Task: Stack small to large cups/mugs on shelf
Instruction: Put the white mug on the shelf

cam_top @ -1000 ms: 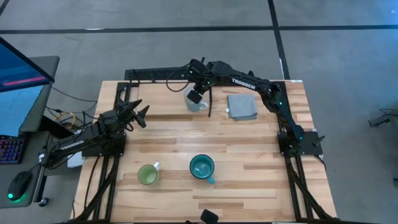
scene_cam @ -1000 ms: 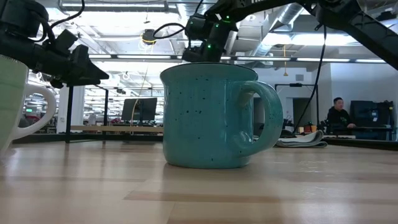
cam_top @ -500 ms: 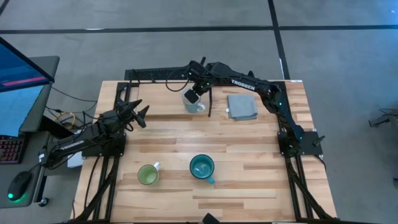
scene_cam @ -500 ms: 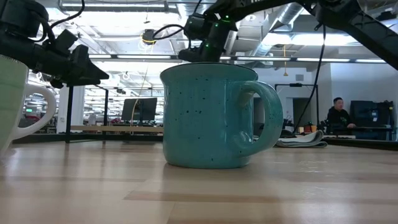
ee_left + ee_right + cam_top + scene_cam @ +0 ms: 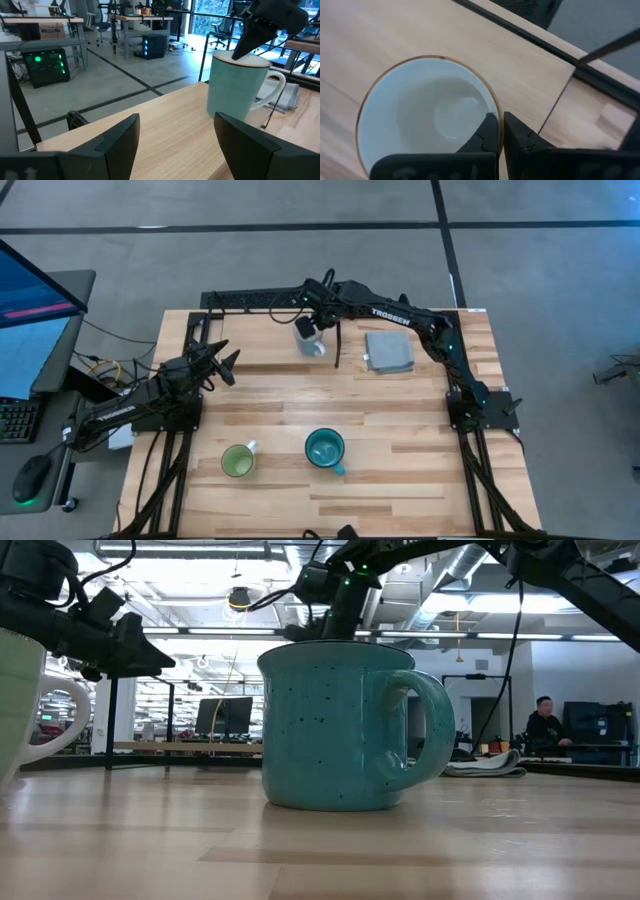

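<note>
Two arms over table. Left gripper (image 5: 226, 364) idle at left edge, fingers (image 5: 248, 145) spread, nothing between them. Green mug (image 5: 238, 461) and teal mug (image 5: 325, 448) upright on tabletop (image 5: 400, 430) near front, apart. Right gripper (image 5: 318, 321) over shelf (image 5: 260, 345) at back, fingers pinched on rim of pale blue-green mug (image 5: 306, 340), which sits upright on shelf board. Grey cloth (image 5: 389, 351) lies further right.

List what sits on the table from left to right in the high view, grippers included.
Left gripper, light green mug, pale blue-green mug gripped at its rim by the right gripper, teal mug, grey cloth.
</note>
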Available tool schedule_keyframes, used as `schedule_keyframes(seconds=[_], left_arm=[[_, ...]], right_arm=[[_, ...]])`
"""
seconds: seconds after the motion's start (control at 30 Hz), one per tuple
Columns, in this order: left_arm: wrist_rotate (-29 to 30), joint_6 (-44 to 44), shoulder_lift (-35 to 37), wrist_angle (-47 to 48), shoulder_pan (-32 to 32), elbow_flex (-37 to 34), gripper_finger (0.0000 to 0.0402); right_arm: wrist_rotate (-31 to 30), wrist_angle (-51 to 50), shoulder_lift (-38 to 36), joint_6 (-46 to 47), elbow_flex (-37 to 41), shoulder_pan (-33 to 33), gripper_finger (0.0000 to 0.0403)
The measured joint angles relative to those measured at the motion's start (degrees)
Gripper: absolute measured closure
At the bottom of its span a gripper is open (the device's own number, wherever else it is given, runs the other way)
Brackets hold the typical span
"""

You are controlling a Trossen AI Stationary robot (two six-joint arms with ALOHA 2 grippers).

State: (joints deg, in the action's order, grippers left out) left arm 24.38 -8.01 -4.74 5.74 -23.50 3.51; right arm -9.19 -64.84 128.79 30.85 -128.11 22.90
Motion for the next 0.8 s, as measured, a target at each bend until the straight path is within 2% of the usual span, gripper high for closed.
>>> schedule_keyframes(seconds=[0.37,0.8], left_arm=[[0.0,-0.4,0.0,0.0,0.0,0.0,0.0154],[0.0,-0.5,0.0,0.0,0.0,0.0,0.0154]], right_arm=[[-1.8,-1.6,0.0,10.9,0.0,0.0,0.0384],[-5.9,-1.8,0.0,18.8,0.0,0.0,0.0384]])
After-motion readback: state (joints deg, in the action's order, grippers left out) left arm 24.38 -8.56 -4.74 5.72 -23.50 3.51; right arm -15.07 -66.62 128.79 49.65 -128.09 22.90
